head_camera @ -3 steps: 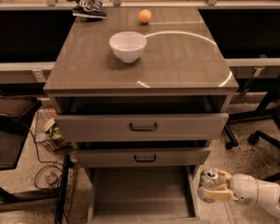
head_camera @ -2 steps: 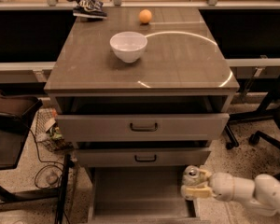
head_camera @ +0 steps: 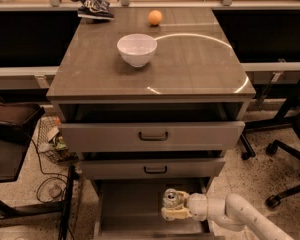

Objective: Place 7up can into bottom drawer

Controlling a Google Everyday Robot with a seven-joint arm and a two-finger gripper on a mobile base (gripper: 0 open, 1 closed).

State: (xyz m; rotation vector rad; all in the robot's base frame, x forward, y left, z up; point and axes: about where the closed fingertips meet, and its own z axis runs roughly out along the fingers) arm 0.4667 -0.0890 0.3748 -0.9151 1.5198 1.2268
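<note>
The 7up can (head_camera: 172, 198) is upright, its shiny top showing, held in my gripper (head_camera: 173, 206) over the right part of the open bottom drawer (head_camera: 127, 206). The gripper's pale fingers are shut around the can's sides. My white arm reaches in from the lower right. The bottom drawer is pulled out, a shallow grey tray below the two upper drawers. Whether the can touches the drawer floor I cannot tell.
The two upper drawers (head_camera: 152, 135) stand partly open above the gripper. On the cabinet top are a white bowl (head_camera: 137, 49), an orange (head_camera: 155, 17) and a chip bag (head_camera: 94, 6). Office chair legs (head_camera: 285, 184) stand at right, a wire basket (head_camera: 52, 139) at left.
My gripper has carried the can leftward from beside the cabinet's right side to over the bottom drawer's floor.
</note>
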